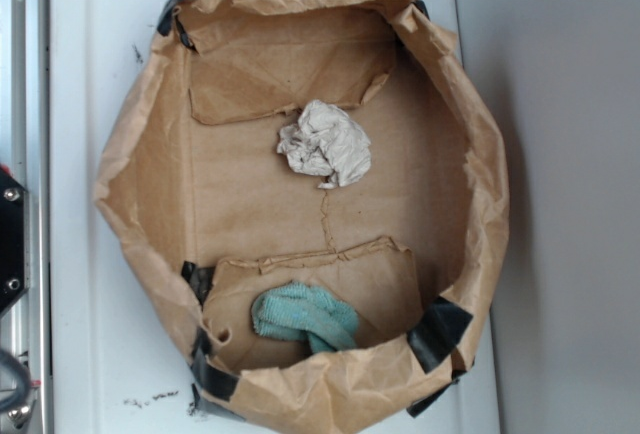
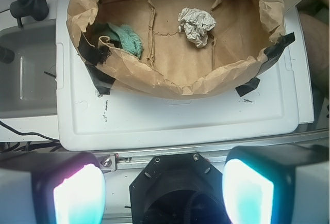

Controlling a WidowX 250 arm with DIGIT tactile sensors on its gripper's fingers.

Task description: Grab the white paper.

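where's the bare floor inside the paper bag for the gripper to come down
Bare brown floor lies between the white paper and the teal cloth, and out to both side walls of the bag. It is crowded at the two folded flaps.

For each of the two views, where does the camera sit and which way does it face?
Exterior: overhead, looking straight down into the brown paper bag; only a dark part of the robot shows at the left edge.
Wrist: on the arm, angled down and forward over the white tray; the claw shows at the bottom, fingers spread apart, nothing between.
Shared: bag, white paper and teal cloth.
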